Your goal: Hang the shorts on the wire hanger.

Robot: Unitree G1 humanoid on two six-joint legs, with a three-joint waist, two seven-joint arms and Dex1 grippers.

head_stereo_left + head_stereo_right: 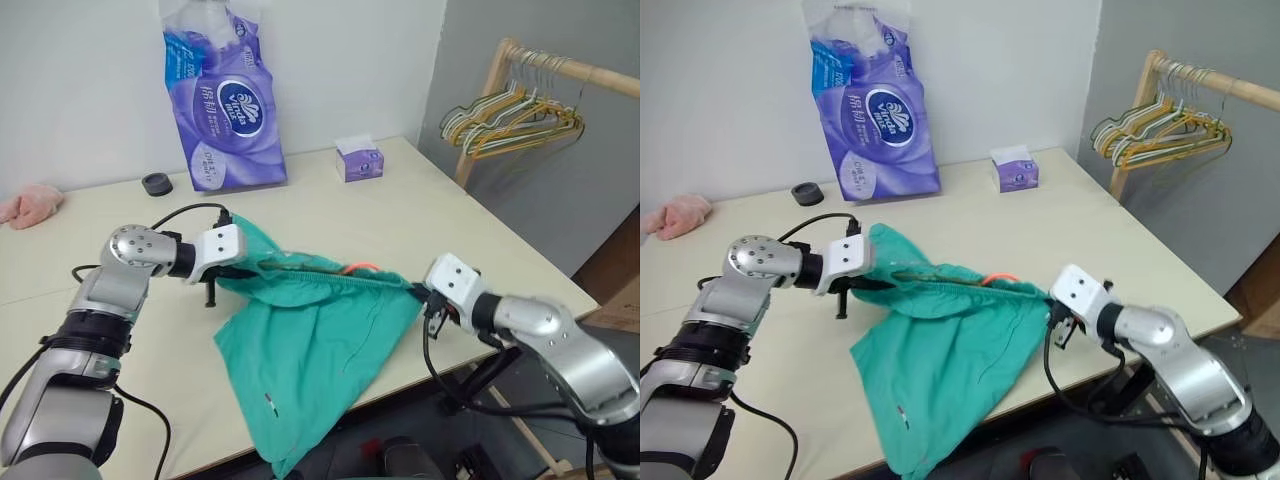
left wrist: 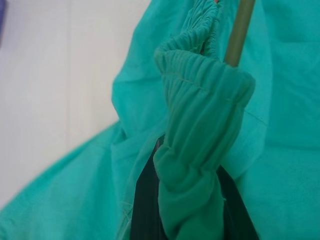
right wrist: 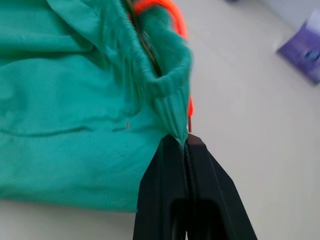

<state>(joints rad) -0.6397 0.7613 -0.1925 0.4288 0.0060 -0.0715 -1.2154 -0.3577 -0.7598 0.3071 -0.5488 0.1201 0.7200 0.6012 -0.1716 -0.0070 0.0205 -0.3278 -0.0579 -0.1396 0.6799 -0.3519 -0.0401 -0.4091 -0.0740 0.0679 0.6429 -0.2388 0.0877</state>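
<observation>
Cream tabletop (image 1: 400,215), white wall behind. Left gripper (image 2: 187,220) clamped on gathered waistband end of teal-green fabric shorts (image 1: 310,340); right gripper (image 3: 187,145) pinches opposite waistband end. Thin olive-grey wire hanger (image 2: 239,32) runs along waistband between them. Shorts light, limp, sag below; grip waistband, firmest part.

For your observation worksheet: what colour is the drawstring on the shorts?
Orange-pink; the drawstring on the teal-green shorts shows best in the right wrist view.
</observation>
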